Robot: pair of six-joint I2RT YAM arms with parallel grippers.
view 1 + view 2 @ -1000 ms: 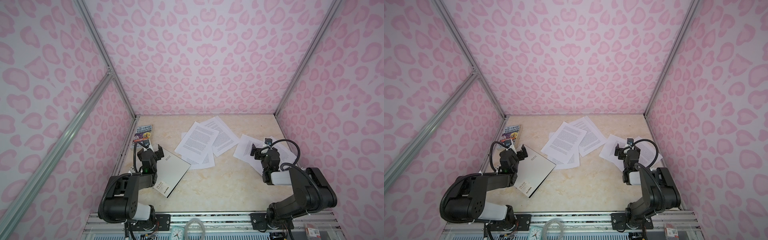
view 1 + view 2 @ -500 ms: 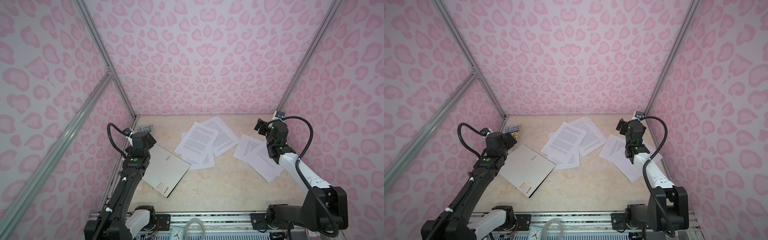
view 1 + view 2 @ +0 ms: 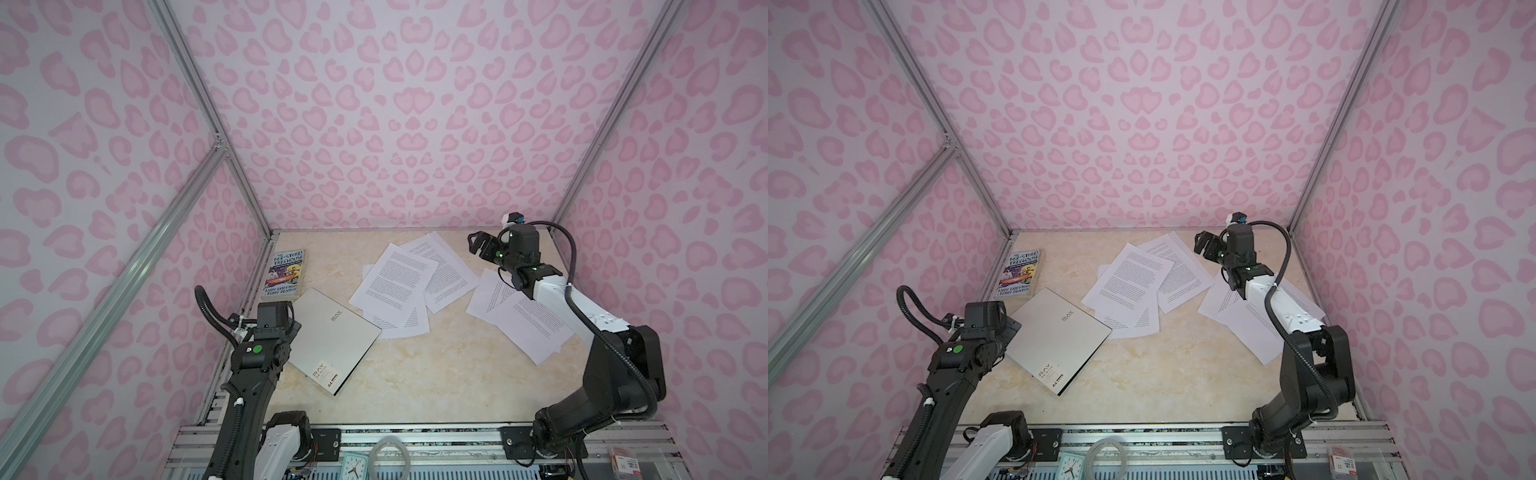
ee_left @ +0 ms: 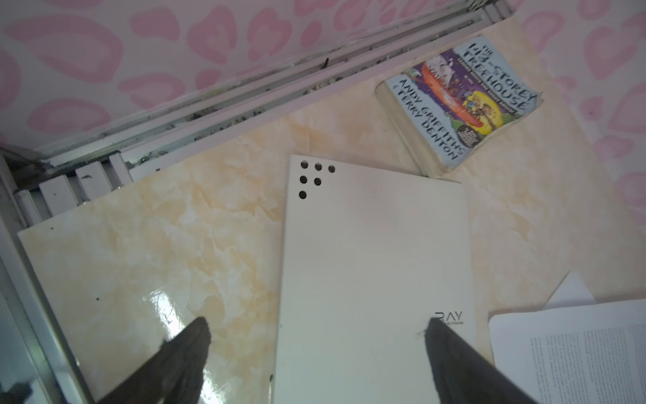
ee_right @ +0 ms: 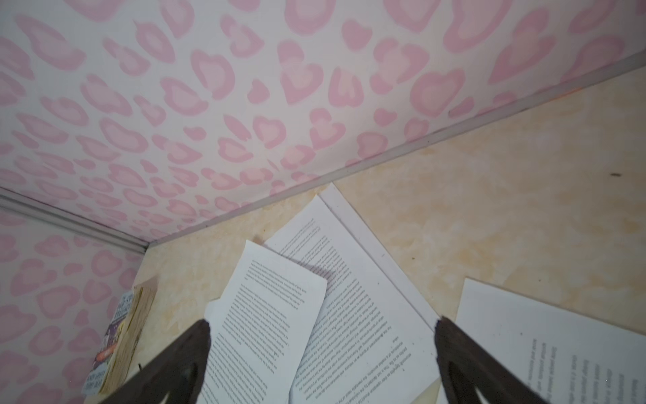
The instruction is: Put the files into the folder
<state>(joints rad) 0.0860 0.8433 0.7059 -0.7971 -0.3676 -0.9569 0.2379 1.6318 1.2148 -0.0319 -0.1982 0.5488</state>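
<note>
The folder [image 3: 332, 338] [image 3: 1059, 336] lies shut and flat on the left of the table, light grey with a "RAY" logo. My left gripper [image 4: 314, 325] hovers open above it, one fingertip over the bare table and one over the folder [image 4: 374, 262] by the logo. The files lie loose in two piles, a middle pile [image 3: 399, 282] [image 3: 1129, 282] and a right pile [image 3: 528, 320] [image 3: 1246, 328]. My right gripper [image 3: 478, 245] [image 5: 321, 325] hangs open and empty above the middle pile's far right side [image 5: 279, 314].
A colourful Treehouse paperback [image 3: 284, 274] [image 4: 461, 101] lies at the back left, just beyond the folder's far corner. Pink-patterned walls close in three sides, with an aluminium rail [image 4: 244, 105] along the left wall. A small clock [image 3: 355, 467] sits on the front frame.
Both arms have unfolded from low by the front edge. The left gripper rose over the folder, and the right gripper swung to the back over the sheets. Papers and folder stayed put.
</note>
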